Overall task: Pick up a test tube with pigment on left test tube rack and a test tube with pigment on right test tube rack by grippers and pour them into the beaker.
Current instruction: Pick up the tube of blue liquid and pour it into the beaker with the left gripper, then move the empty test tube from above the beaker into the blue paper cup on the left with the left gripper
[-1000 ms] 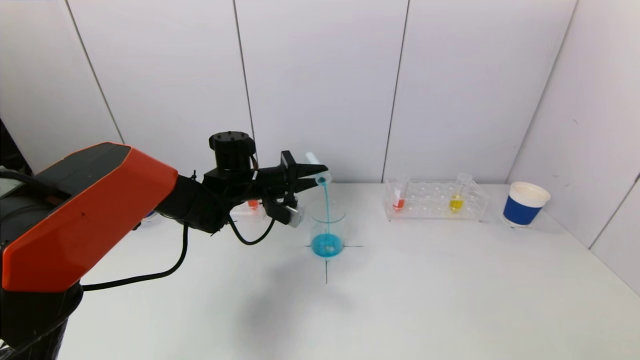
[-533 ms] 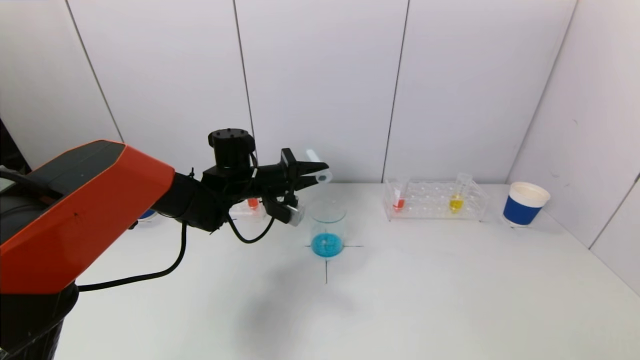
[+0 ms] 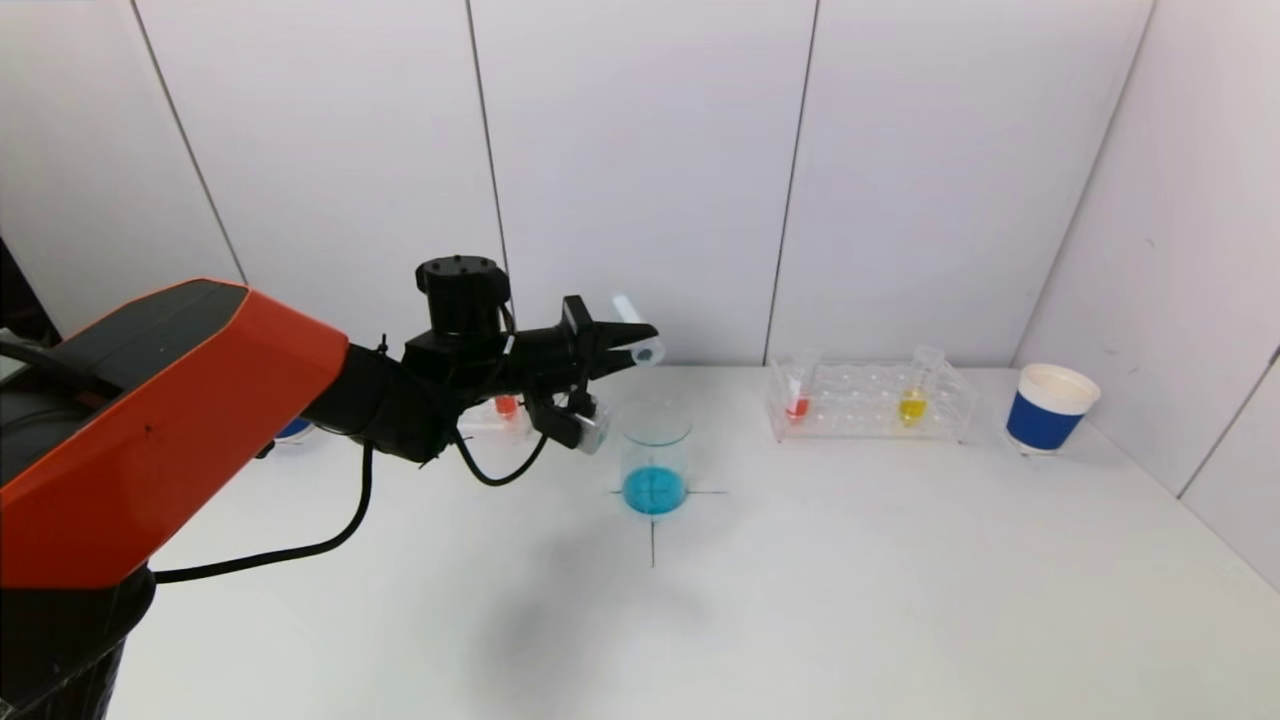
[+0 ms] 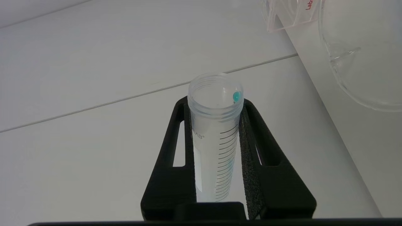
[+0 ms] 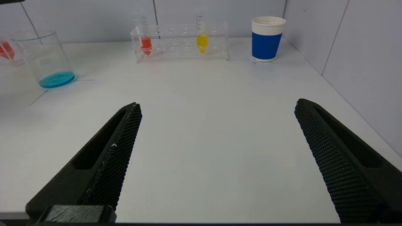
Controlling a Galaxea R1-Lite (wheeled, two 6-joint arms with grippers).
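While your left pincer (image 3: 625,352) grips the drained test tube (image 4: 216,131) above the beaker (image 3: 655,455), blue pigment (image 3: 654,490) is in; your right pincer (image 5: 216,157), wide, must fetch the yellow tube (image 3: 913,400) at 2 o'clock.

a lab bench: test tube rack (image 3: 868,402), beaker (image 3: 655,460) (white panel walls).

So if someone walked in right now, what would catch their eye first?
Probably the left gripper holding a nearly empty test tube tipped above the beaker, which has bright blue liquid pooled at its bottom in the middle of the table. Next, the red tube and yellow tube in the right rack.
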